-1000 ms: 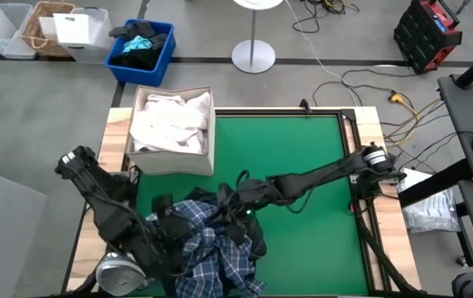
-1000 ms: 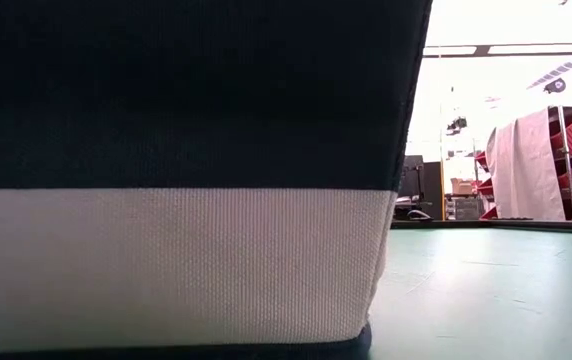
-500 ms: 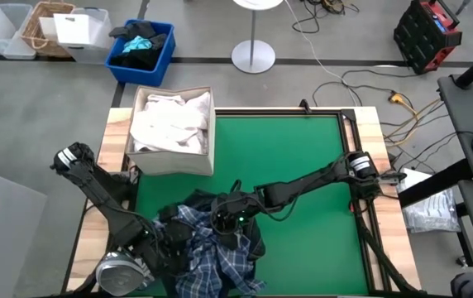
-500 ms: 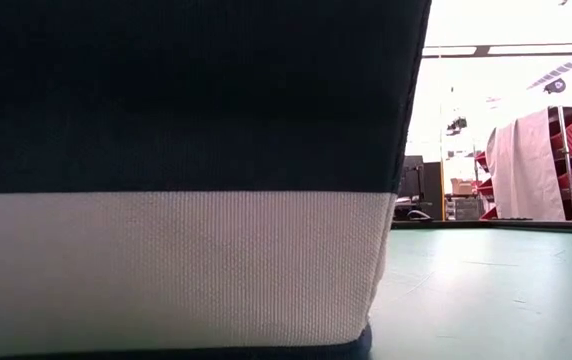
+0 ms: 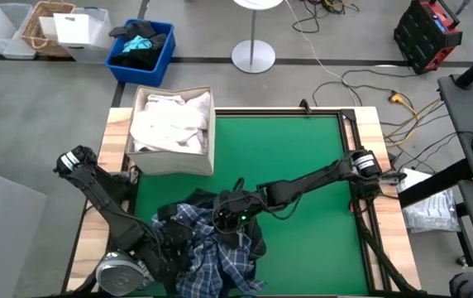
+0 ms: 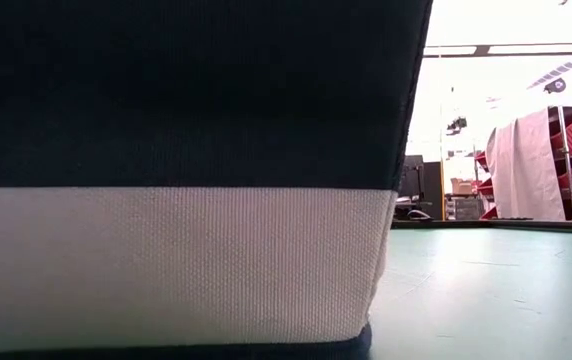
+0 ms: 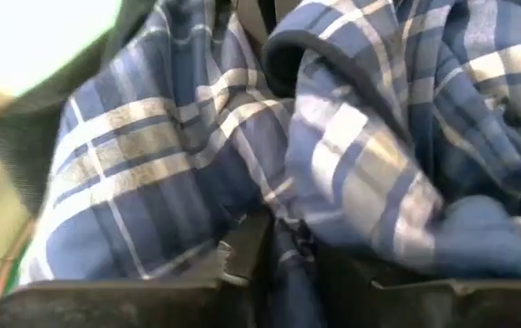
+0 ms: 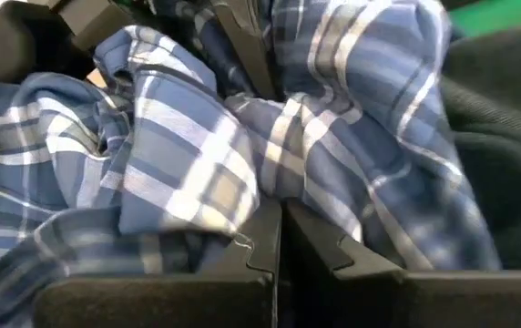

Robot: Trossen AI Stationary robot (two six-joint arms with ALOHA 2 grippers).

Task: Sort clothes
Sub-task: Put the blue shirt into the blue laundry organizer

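Note:
A blue-white plaid shirt (image 5: 213,252) lies crumpled on the green mat near the table's near edge. It rests partly on a dark navy piece (image 5: 251,234). My left gripper (image 5: 175,241) is at the pile's left side and is shut on the plaid cloth (image 7: 197,173). My right gripper (image 5: 225,218) is at the pile's far side, also shut on the plaid shirt (image 8: 197,173). White clothes (image 5: 170,122) fill a fabric box (image 5: 173,161) at the far left. My left gripper pinches a bunched fold of the plaid shirt (image 7: 277,239) between its two fingers, coming in low from the table's left. The rest of the shirt is heaped slack on the pile in front of the fingers. My right gripper pinches a gathered fold of the plaid shirt (image 8: 274,196) between its two fingers (image 8: 242,255), slanting down from the table's right and far side. The cloth bulges slack on both sides of the fingers and lies on the pile.
Bare green mat (image 5: 303,157) spreads over the table's middle and right. A blue bin (image 5: 141,48) with dark and teal fabric stands on the floor beyond the table. A navy-and-white fabric wall (image 6: 166,200) blocks most of the low view.
My right gripper has moved toward the table's left and near edges, down onto the far side of the pile. My left gripper has shifted a little toward the near edge, along the pile's left side. The plaid shirt has bunched up between them.

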